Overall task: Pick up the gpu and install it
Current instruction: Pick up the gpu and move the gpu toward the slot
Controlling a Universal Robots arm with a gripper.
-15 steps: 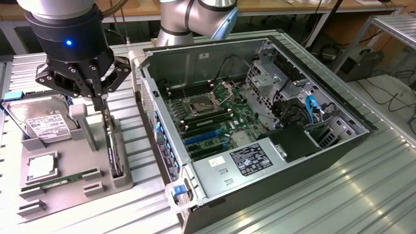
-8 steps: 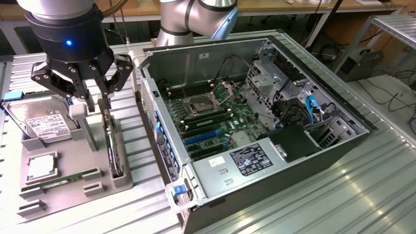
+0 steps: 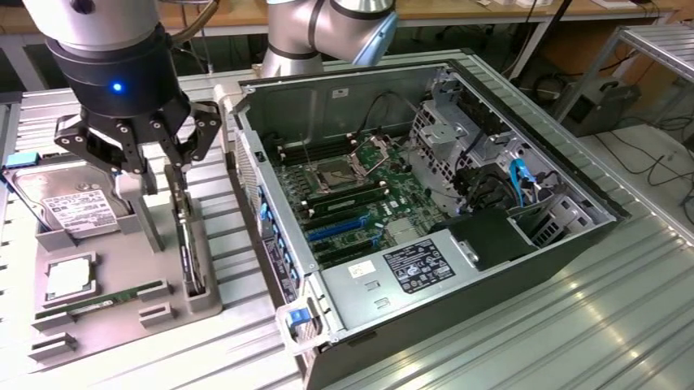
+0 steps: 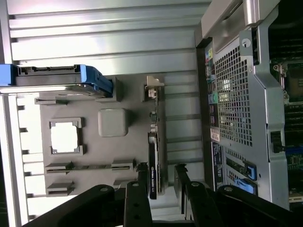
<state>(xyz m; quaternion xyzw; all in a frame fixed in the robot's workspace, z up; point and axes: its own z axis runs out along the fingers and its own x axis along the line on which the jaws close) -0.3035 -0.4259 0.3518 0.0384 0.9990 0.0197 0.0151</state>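
Open gripper (image 4: pixel 161 166) over the gpu (image 3: pixel 192 244)
The gpu stands on edge in the tray (image 3: pixel 206 307), so the fingers (image 4: pixel 142 189) fit either side.

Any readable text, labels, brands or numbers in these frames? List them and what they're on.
No text can be read well enough to quote.
White label on the hard drive: print blurred, unreadable.
Black label on the power supply: print too small to read.
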